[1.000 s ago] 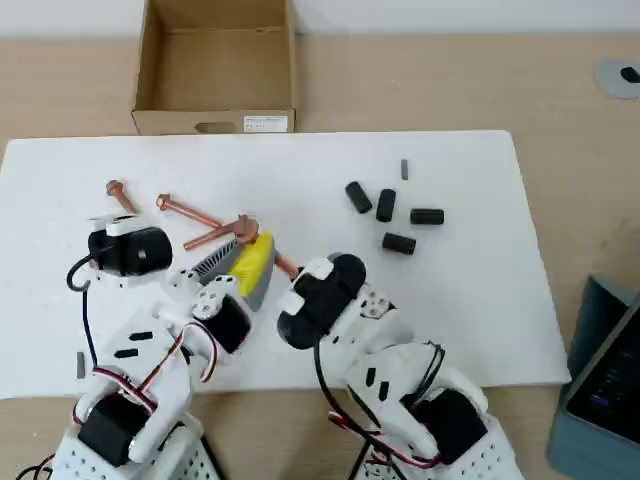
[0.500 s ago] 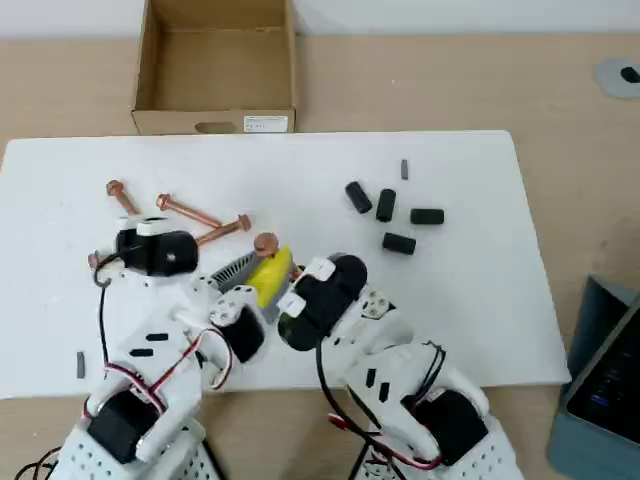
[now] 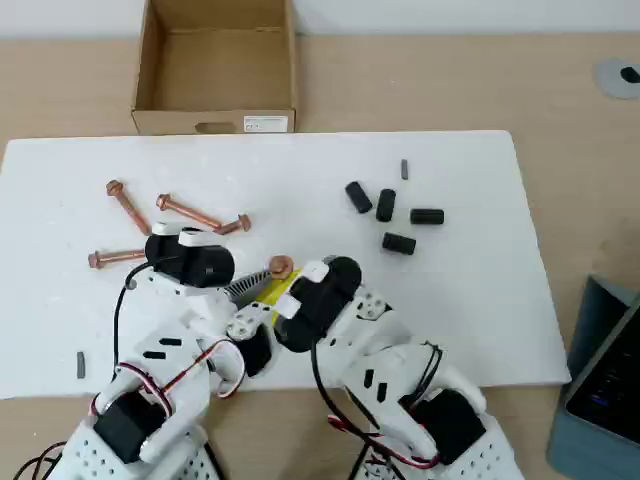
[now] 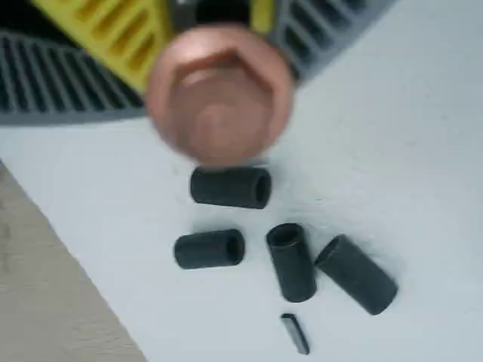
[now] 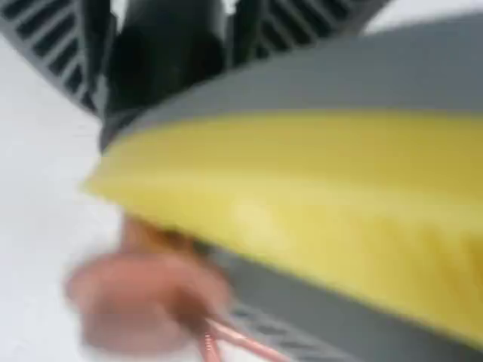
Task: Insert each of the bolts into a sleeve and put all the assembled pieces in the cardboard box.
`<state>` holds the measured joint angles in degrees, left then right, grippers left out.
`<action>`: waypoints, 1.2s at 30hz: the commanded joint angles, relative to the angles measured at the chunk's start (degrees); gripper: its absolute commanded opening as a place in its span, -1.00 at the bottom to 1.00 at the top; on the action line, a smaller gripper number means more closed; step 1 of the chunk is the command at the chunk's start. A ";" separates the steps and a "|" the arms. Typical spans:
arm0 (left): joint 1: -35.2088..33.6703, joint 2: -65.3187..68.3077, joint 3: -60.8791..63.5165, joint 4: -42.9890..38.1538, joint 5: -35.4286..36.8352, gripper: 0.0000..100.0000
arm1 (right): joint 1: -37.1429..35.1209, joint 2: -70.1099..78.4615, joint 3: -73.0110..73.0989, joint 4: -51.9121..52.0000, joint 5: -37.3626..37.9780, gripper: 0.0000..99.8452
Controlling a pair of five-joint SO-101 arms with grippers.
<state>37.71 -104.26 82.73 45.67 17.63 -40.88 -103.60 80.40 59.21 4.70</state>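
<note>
i have the left gripper (image 3: 270,280) clamped on a bolt (image 3: 281,266) — in its wrist view the copper hex head sits between the yellow jaw and the grey jaw, facing the camera. in the high view that gripper is over the mat (image 3: 480,300), near its front edge and about mid-width, right up against the right arm's wrist.

the right gripper (image 5: 170,41) is pressed in close to it. between its grey ribbed jaws i make out a dark sleeve (image 5: 162,75), pinched there. the left gripper's yellow and grey jaws cross just in front of it, and the bolt head is a copper blur beside them.

the loose bolts (image 3: 188,211) — four of them — lie on the left part of the mat. three are close together at angles and one is a little nearer the arms. the sleeves (image 3: 398,243), four, lie on their sides in a loose cluster right of centre, well apart from the grippers. a small grey pin (image 3: 404,170) lies just beyond them.

the box (image 3: 215,122) stands on the table past the mat's far edge, on the left side, with its open top up.
</note>
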 commanded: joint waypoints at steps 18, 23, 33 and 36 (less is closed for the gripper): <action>-11.96 0.04 -14.51 8.44 -1.23 -0.64 | -0.22 -6.55 -2.95 -1.58 -0.09 -0.98; -22.59 -0.04 -15.74 8.26 -9.14 -1.00 | 0.84 -6.55 -2.86 -1.49 -0.18 -0.98; -38.95 -0.04 -2.20 11.87 -17.67 -1.00 | 15.43 -6.20 -3.03 -1.05 -0.26 -0.98; -39.30 -0.04 3.08 12.92 -18.37 -1.00 | 18.15 -5.93 -3.65 0.18 -0.26 -0.98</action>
<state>-0.70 -104.00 82.29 58.15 0.48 -25.67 -103.52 80.22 59.21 4.62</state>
